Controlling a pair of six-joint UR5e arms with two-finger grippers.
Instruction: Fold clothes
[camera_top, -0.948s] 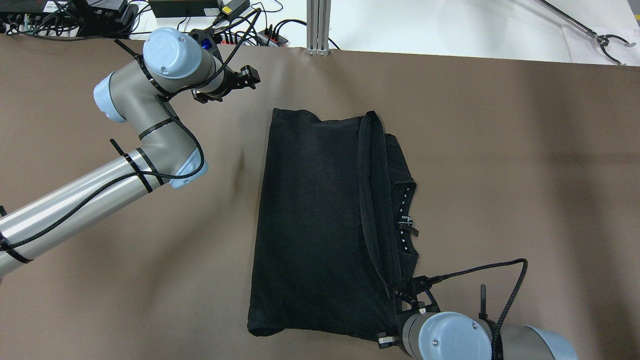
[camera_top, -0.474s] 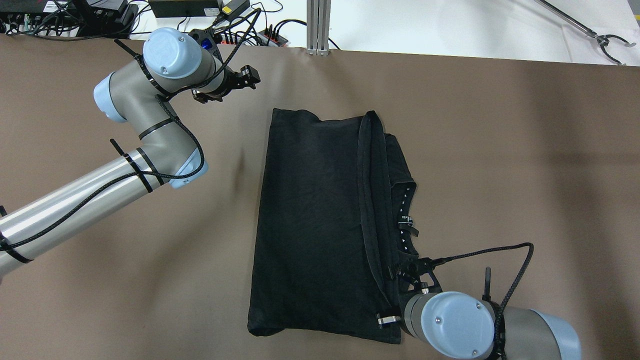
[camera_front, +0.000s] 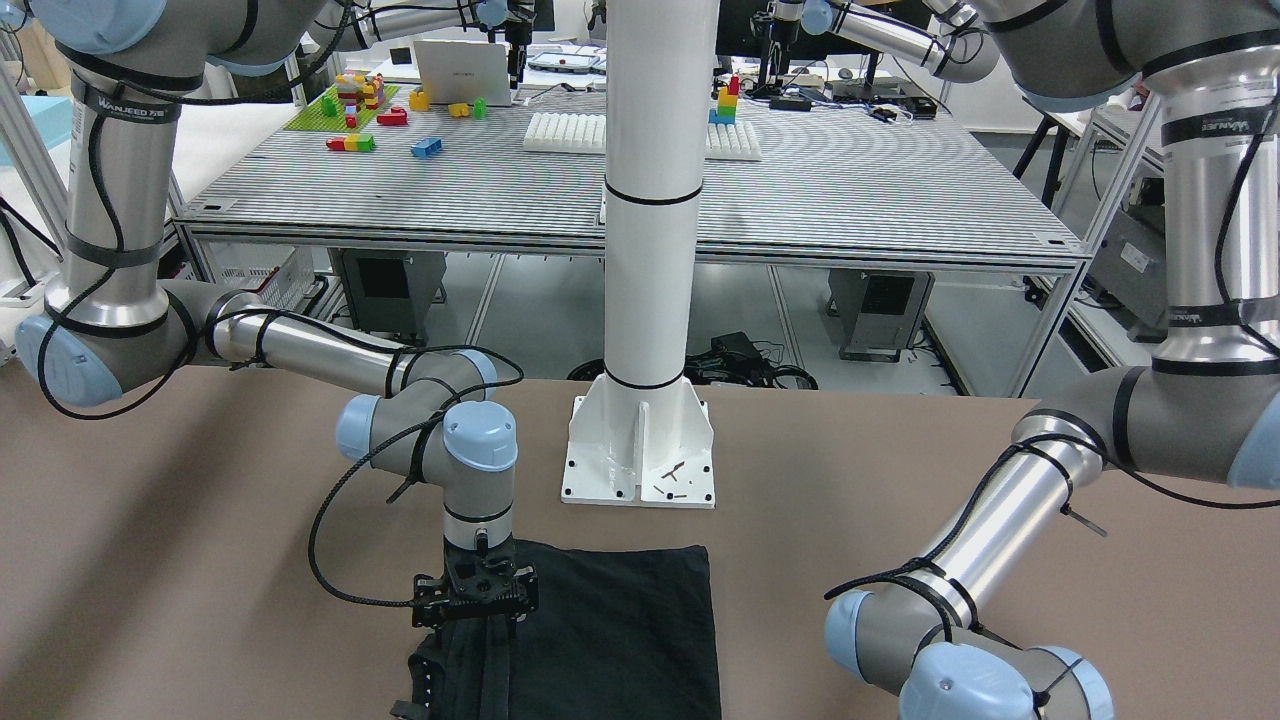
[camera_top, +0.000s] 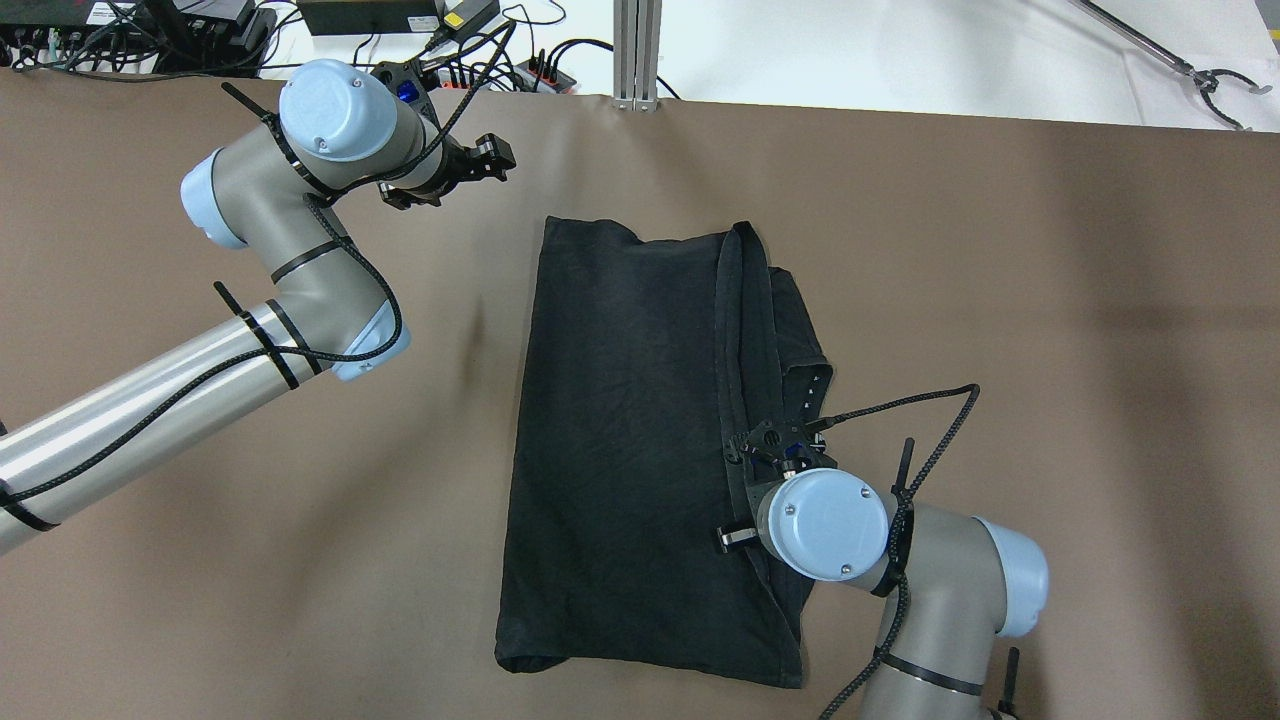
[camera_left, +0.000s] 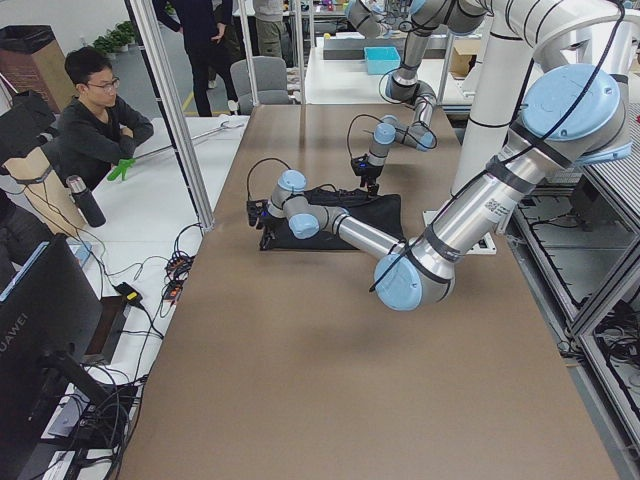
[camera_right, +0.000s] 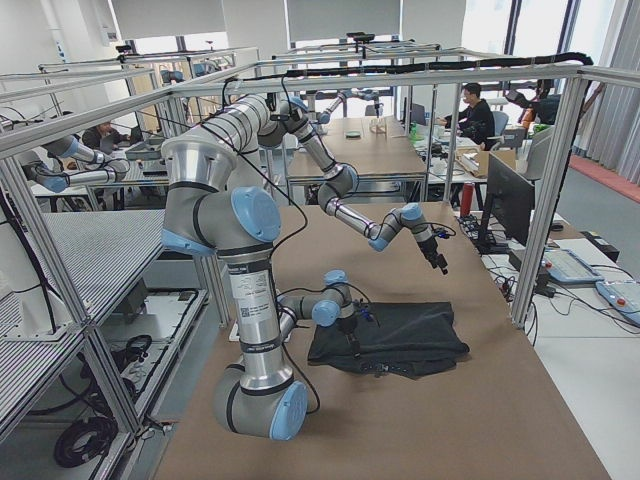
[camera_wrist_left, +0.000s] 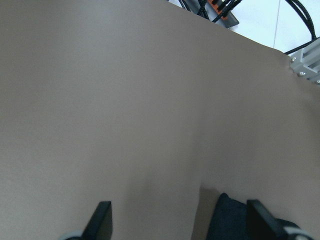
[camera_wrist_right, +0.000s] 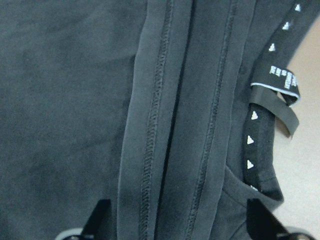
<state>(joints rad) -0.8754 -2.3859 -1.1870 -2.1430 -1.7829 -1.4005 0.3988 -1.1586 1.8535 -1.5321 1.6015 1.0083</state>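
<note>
The black clothes (camera_top: 630, 440) lie flat on the brown table, folded lengthwise, with a doubled hemmed edge (camera_wrist_right: 165, 125) running along the right part and a neck label (camera_wrist_right: 282, 80) beside it. My right gripper (camera_wrist_right: 180, 227) points straight down over that hem at mid-length, jaws open, nothing between them; the front-facing view shows this gripper (camera_front: 480, 605) just above the fabric (camera_front: 620, 630). My left gripper (camera_top: 497, 157) hovers open over bare table beyond the garment's far left corner (camera_wrist_left: 227, 212), holding nothing.
The white pillar's base plate (camera_front: 640, 455) stands on the table behind the garment. Cables and power strips (camera_top: 470, 60) lie past the far table edge. A seated person (camera_left: 95, 120) watches from beyond the table's side. Brown table surface (camera_top: 1050, 300) stretches to the right.
My right arm has travelled from the garment's near right corner up along the hemmed edge to about mid-length. The left arm shifted only slightly. The garment lies unchanged.
</note>
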